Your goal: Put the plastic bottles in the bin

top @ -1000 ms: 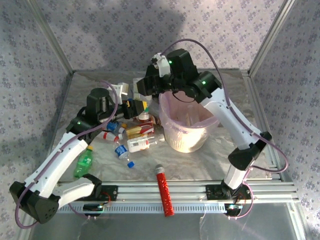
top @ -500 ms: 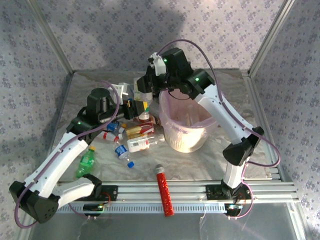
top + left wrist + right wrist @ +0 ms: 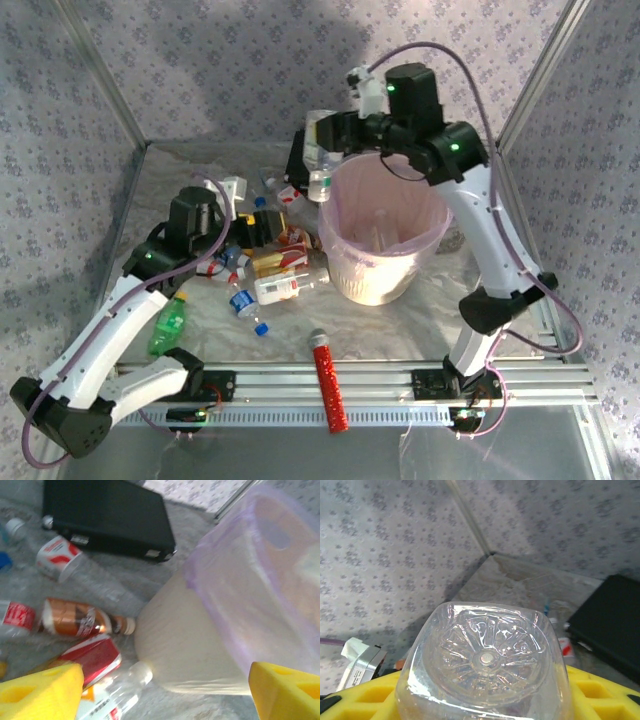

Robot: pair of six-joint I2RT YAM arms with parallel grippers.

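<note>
A clear plastic bottle [image 3: 320, 184] hangs cap-down just outside the far left rim of the bin [image 3: 432, 232], with my right gripper [image 3: 320, 143] shut on it. In the right wrist view the bottle's ribbed base [image 3: 485, 662] sits between the yellow pads [image 3: 367, 697] of that gripper [image 3: 485, 700]. My left gripper [image 3: 262, 224] is open and well above the table, left of the bin, over a heap of several bottles [image 3: 284, 288]. In the left wrist view its yellow fingertips [image 3: 40, 692] stand far apart, the gripper [image 3: 167, 695] empty, facing the bin's wall [image 3: 215, 640] and a clear bottle [image 3: 112, 695].
A green bottle [image 3: 168, 325] and a blue-capped bottle [image 3: 245, 304] lie near the left arm. A red glitter tube [image 3: 328, 382] lies at the front rail. A flat black box [image 3: 107, 515] lies behind the heap. Patterned walls close in the table.
The two grippers met left of the bin; the left one opened and let the bottle go, the right one shut on it and lifted it up to the bin's rim.
</note>
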